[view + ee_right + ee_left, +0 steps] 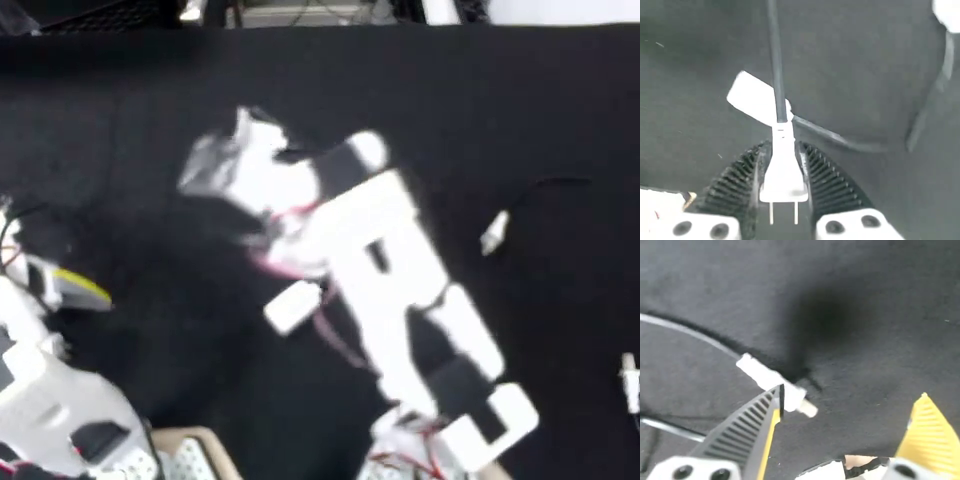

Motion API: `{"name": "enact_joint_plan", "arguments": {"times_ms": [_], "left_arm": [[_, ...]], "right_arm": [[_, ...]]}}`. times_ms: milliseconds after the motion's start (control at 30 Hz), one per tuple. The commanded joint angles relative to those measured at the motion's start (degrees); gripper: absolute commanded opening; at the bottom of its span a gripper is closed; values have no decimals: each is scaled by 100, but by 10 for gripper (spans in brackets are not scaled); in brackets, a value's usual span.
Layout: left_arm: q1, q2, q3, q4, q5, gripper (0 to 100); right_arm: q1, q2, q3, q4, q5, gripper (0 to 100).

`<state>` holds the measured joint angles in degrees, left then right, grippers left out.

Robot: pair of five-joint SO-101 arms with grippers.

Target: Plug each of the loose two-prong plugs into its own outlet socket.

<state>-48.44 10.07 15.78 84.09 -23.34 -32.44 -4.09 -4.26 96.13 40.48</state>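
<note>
A tabletop (pixel 520 110) covered in matte black fabric. Near its centre, the right claw (pixel 784 146) has its ribbed black fingers (pixel 735 180) clenched on a smooth white two-prong plug (pixel 784 175). The plug's black cord (pixel 774 55) crosses a flat white rectangular outlet block (pixel 751 99). Near the left edge, the left claw (pixel 852 391) gapes wide, released, over a second small white plug (pixel 767 377) lying on the fabric.
</note>
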Motion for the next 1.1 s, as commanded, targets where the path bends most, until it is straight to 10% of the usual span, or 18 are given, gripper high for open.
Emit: {"name": "enact_joint_plan", "arguments": {"times_ms": [0,500,733,1067], "left_arm": [[-514,-26,-233,-53,-35,394],[-1815,185,-215,-1020,-44,394],[-1508,765,-347,-985,-35,395],[-1376,273,-321,-844,-9,395]], "right_arm": [[-1037,-259,655,-642,-334,12],[-2338,1059,3055,-3604,-721,15],[-2356,1912,2132,-2884,-721,25],[-2338,1429,497,-941,-756,374]]}}
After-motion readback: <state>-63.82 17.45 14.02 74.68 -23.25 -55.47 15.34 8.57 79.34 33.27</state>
